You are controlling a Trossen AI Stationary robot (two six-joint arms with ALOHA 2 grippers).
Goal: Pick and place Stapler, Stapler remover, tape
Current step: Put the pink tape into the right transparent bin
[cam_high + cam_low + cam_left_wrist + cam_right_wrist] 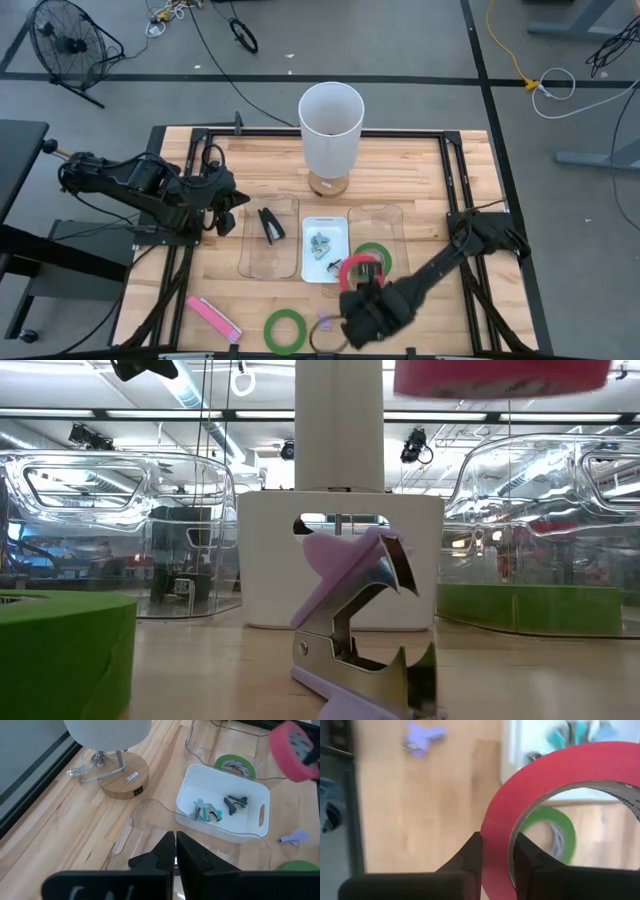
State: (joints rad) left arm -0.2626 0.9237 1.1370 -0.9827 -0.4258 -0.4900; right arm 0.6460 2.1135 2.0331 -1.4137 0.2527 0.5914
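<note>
My right gripper (362, 287) is shut on the red tape ring (353, 267), above the near edge of the right clear tray (390, 215). One green tape ring (373, 254) lies flat in that tray. The other green ring (285, 330) lies flat on the table by the near edge. The purple staple remover (325, 322) stands on the table beside it, and the pink stapler (212, 317) lies left of it. A black stapler (270, 225) lies in the left clear tray. My left gripper (238, 200) is shut, just left of that tray. My right gripper holds the red ring by its wall (496, 827), on the side nearest the wrist. One finger (470, 855) is outside the ring and the other (527, 860) inside its hole. The fingers come from the table's near side. The ring (500, 375) is lifted clear, about level.
A tall white lamp (330, 125) stands on a wooden base at the far middle of the table. The white bin (325, 262) between the two clear trays holds small staple removers (215, 812). Bare wood lies near the table's right and far-left edges.
</note>
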